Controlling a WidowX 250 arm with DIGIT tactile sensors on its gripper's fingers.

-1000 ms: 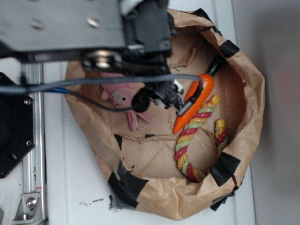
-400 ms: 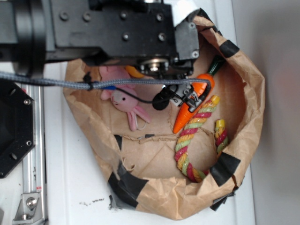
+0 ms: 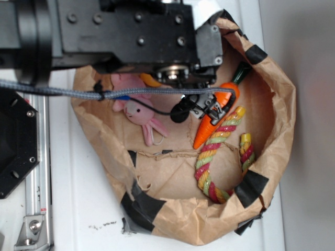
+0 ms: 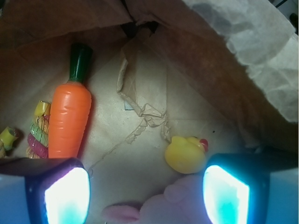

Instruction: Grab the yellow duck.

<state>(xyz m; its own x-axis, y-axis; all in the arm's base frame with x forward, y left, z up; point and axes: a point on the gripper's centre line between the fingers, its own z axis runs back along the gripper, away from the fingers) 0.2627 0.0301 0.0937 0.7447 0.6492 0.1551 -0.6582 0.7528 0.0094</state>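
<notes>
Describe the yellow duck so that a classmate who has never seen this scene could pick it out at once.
Look inside the brown paper bag, on its crumpled floor. Beside the pink plush bunny sits the yellow duck: small, rounded and glossy with a red bit on its head, unlike the long orange carrot or striped rope.

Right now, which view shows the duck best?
The wrist view: the duck lies in plain sight on the paper, between the open gripper's fingers, just above the bunny. In the exterior view the arm covers it; only a yellow-orange sliver beside the bunny shows.
</notes>
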